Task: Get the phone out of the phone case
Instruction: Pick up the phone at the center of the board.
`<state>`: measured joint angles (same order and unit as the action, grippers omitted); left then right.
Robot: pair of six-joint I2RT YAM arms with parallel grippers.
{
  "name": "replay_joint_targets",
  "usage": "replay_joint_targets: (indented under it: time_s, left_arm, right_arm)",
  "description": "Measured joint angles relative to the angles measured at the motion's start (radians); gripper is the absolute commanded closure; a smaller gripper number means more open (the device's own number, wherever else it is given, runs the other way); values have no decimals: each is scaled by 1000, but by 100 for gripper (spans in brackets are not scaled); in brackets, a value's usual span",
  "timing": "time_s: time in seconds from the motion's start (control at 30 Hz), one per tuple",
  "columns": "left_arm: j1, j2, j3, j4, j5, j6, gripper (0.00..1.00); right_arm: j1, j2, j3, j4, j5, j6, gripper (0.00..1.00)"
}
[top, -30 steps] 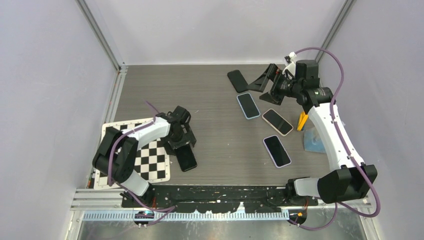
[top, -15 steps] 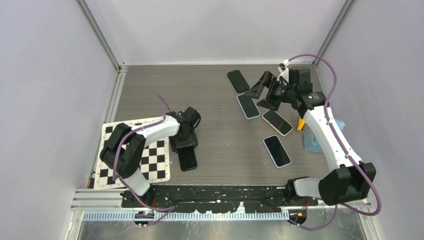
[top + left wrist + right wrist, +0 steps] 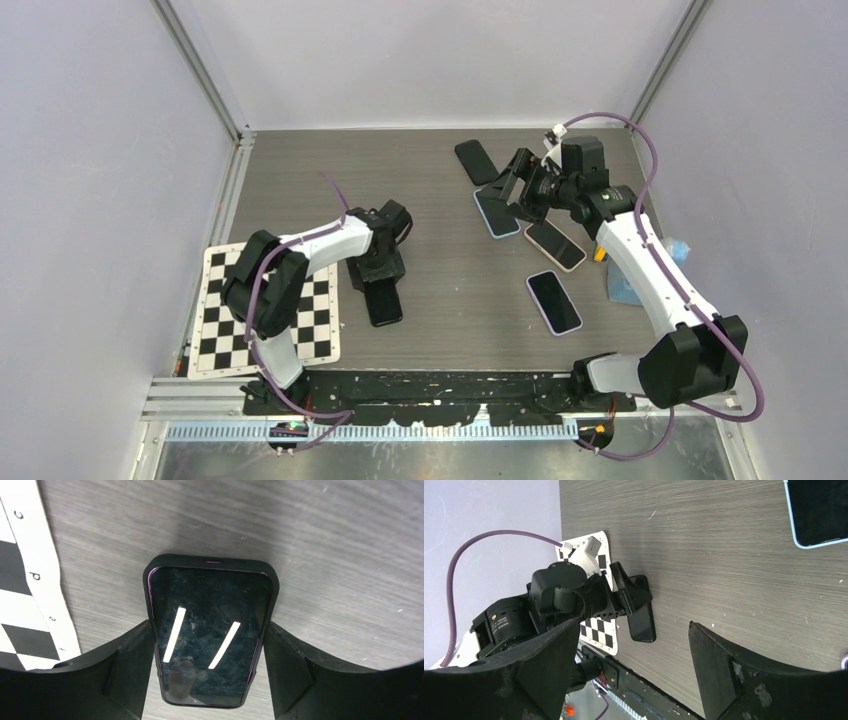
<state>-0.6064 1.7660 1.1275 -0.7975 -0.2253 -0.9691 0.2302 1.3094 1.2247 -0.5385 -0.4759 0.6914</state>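
Left hand (image 3: 207,635) clamps the black phone case (image 3: 212,562) by its long sides, with the phone (image 3: 212,595) seated inside, flat on the tabletop (image 3: 440,290). A checkerboard sheet (image 3: 20,580) lies just left of it. Far across, the right hand (image 3: 633,626) hangs wide open and empty near a blue-edged phone (image 3: 496,211).

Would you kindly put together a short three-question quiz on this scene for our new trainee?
1. True or false: the left gripper has a finger against each long side of the black-cased phone.
2. The right gripper is: A) shut on a phone, B) open and empty, C) out of view.
3. What patterned sheet lies beside that phone?
Key: 1 true; 2 B; 3 the checkerboard sheet.
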Motion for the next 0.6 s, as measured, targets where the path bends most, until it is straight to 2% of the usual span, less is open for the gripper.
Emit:
replay_joint_targets:
  time_s: [0.13,0.2,0.6]
  left_arm:
    - [4,34,40,1,-6,-16,10]
    - [6,39,45,6,-8,-14,1]
    - [18,18,5,97,17,131,0]
  right_arm:
    - [2,0,-21,6,22,21,8]
    - [2,0,-29,8,32,27,7]
    - [2,-16,-64,8,93,27,5]
